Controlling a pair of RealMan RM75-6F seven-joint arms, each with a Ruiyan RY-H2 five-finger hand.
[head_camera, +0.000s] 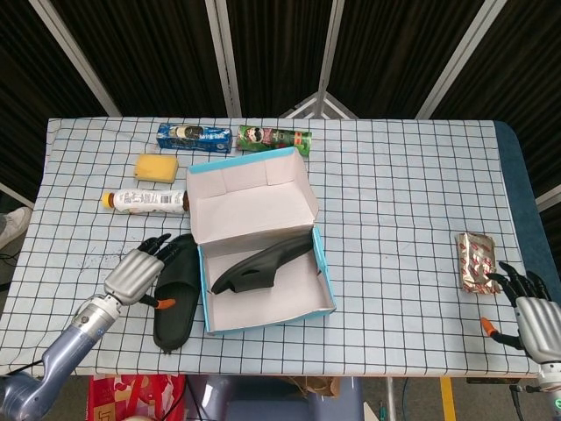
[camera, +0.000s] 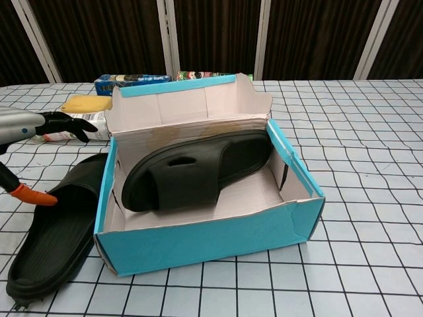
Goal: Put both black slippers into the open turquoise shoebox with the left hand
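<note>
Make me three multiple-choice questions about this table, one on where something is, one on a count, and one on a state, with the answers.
1. Where is the slipper outside the shoebox?
A. On the table along the left wall of the turquoise shoebox
B. On the box lid
C. Beside the foil packet

2. How many black slippers lie inside the box?
A. None
B. One
C. Two

3. What is the left hand doing?
A. Carrying a slipper
B. Held over the outside slipper with nothing in it
C. Pressing the yellow sponge

Answers:
1 A, the chest view shows it flat beside that wall.
2 B, only the slipper in the box is there.
3 B, its fingers are spread over the slipper's far end.
</note>
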